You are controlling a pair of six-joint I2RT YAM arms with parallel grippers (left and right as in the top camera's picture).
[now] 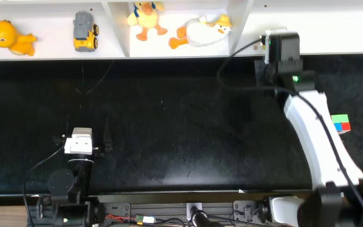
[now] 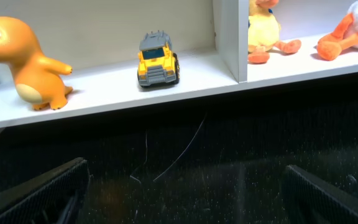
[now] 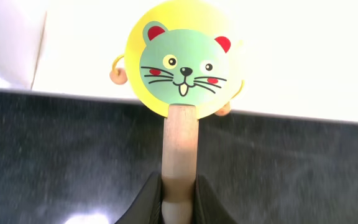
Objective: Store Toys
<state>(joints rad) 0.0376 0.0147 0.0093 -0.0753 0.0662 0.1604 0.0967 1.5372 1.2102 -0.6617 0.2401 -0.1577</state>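
Shelving (image 1: 244,25) in white runs along the 12 o'clock edge of your top view, split by upright dividers. A black table (image 1: 169,120) fills the space below it.

From 10 o'clock toward 1 o'clock, four toys sit on the shelf. An orange dinosaur (image 1: 11,36) and a yellow truck (image 1: 85,31) share the left compartment. A yellow duck (image 1: 147,17) sits upright in the next compartment, and a white duck (image 1: 201,31) lies on its side beside it.

Your right arm reaches up to about 1 o'clock, at the shelf's front edge. Its right claw (image 3: 179,190) is clamped on the wooden handle of a rattle drum (image 3: 185,65). The drum has a round yellow head with a green cat face and a small bead on each side. From the right wrist camera, the head shows against the white shelf surface and the handle against the black table. You cannot tell whether the head touches the shelf.

Your left arm is at 7 o'clock, well apart from the shelf. Its left claw (image 2: 185,205) has its fingers spread wide with nothing between them, well above the table, facing the dinosaur and truck.

A colour cube (image 1: 340,123) lies on the table at 3 o'clock, just beside the right arm.
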